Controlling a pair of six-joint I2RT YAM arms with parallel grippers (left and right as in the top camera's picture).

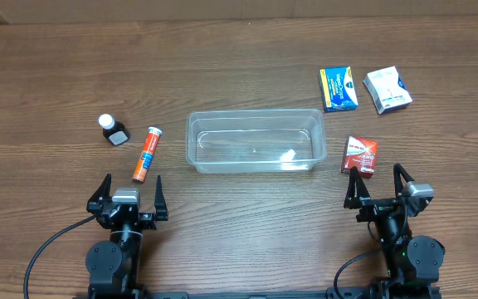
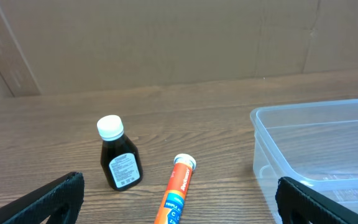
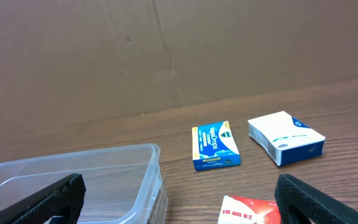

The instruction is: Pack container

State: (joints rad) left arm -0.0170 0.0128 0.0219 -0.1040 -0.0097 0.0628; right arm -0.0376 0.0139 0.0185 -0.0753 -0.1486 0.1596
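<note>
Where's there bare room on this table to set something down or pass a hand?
Bare wood: the wide strip beyond the container, left of the blue box; and the front strip between the left gripper and right gripper. Crowded: right of the container, with red box, blue box and white box; on its left, orange tube beside dark bottle.
</note>
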